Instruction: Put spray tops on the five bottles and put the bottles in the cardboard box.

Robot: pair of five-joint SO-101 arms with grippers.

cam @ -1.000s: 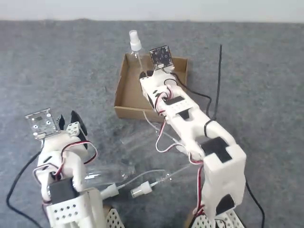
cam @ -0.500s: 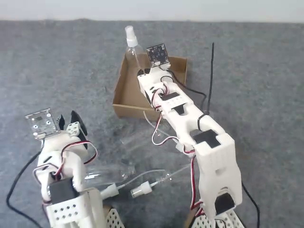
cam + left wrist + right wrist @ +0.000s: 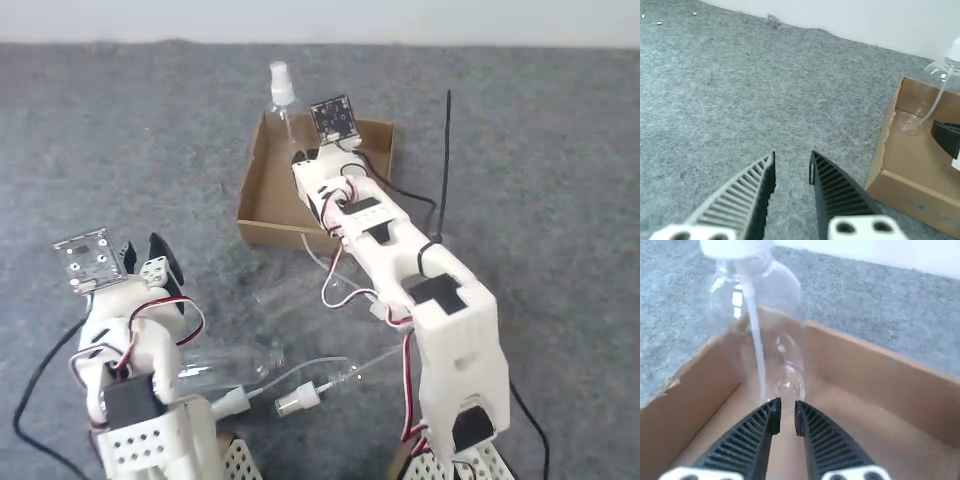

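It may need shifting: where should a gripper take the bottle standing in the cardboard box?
Likely best: the bottle by its clear body, from the middle of the cardboard box, since it stands upright in a corner, walls on two sides.

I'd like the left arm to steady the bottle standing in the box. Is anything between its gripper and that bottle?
Yes. The side wall of the cardboard box stands between the left gripper and the bottle, which stands just inside it. Otherwise only carpet lies between them.
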